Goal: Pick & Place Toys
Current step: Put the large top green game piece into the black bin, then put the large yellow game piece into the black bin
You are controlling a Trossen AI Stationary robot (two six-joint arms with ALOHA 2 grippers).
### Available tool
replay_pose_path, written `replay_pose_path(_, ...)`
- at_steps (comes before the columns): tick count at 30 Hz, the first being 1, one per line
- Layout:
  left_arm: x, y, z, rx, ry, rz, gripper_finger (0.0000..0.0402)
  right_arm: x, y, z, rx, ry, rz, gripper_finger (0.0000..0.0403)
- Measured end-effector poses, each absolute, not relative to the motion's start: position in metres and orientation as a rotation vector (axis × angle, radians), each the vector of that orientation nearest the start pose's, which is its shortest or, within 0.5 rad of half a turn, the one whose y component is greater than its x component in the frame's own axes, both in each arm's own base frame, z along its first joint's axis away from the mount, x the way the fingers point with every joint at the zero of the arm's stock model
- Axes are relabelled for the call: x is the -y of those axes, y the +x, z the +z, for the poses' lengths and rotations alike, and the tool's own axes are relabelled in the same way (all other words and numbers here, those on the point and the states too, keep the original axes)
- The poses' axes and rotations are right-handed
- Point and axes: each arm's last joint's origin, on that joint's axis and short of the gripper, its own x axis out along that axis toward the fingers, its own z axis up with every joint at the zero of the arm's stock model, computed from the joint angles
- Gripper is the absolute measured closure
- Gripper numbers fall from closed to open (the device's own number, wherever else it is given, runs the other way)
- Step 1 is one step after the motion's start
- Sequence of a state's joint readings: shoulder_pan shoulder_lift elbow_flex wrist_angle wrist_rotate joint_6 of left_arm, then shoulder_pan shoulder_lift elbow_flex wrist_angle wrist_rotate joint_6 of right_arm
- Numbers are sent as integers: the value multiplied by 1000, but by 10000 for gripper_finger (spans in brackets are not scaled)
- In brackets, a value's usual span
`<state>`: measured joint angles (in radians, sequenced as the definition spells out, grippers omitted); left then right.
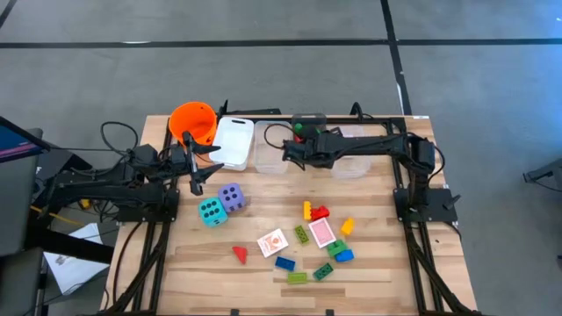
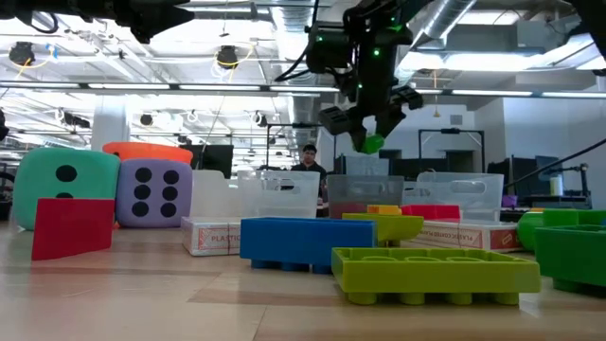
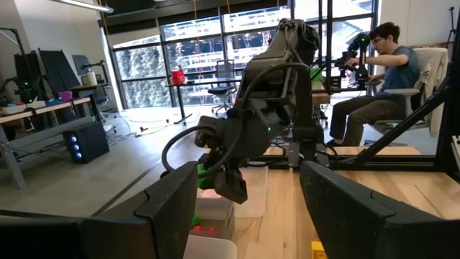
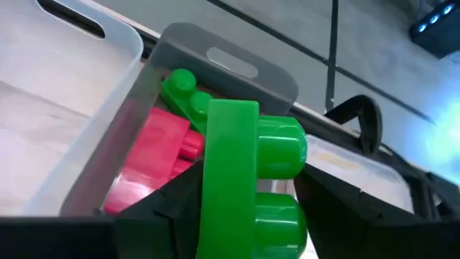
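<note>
My right gripper (image 1: 290,151) hangs over the clear bins at the table's far edge, opening to let go of a green brick (image 4: 244,165); the brick also shows in the low view (image 2: 371,144). Below it a clear bin (image 4: 108,144) holds a red brick (image 4: 151,155) and another green brick (image 4: 181,88). My left gripper (image 1: 200,178) is open and empty beside the orange bucket (image 1: 195,123), near the purple die (image 1: 232,197) and the teal die (image 1: 212,211). Cards (image 1: 273,242) and several small bricks (image 1: 320,212) lie flat on the table's near half, with a red wedge (image 1: 240,254). My right gripper still has the green brick between its two fingers, which sit on the two opposite sides of the brick's upper end. The fingers slant down from the table's right side. The brick is lifted clear above the bin, its studs (image 4: 284,151) turned sideways.
A white bin (image 1: 235,140) and more clear bins (image 1: 351,154) stand in a row along the far edge. A person sits at a desk beyond the table (image 3: 384,65). Bare wood lies between the dice and the bins (image 1: 272,193).
</note>
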<state>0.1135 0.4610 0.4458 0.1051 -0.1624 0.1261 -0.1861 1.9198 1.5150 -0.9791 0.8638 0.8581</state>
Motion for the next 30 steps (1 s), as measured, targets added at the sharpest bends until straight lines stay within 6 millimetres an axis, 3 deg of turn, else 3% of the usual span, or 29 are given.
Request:
replay_pose_path(6, -19, 124, 286, 72, 123, 285, 165, 81, 367, 226, -863, 140, -1322, 139)
replay_pose_path(12, -19, 124, 286, 72, 123, 284, 165, 65, 369, 227, -867, 37, -1294, 117)
replay_pose_path(15, -19, 124, 286, 72, 123, 284, 165, 30, 368, 236, -841, -91, -1244, 117)
replay_pose_path(19, -19, 125, 285, 68, 123, 284, 165, -30, 357, 246, -798, -184, -1131, 117)
replay_pose_path(24, -19, 128, 285, 69, 123, 283, 165, -102, 327, 262, -664, -66, -1017, 117)
replay_pose_path(30, -21, 141, 287, 107, 102, 280, 165, -165, 287, 262, -585, 40, -922, 117)
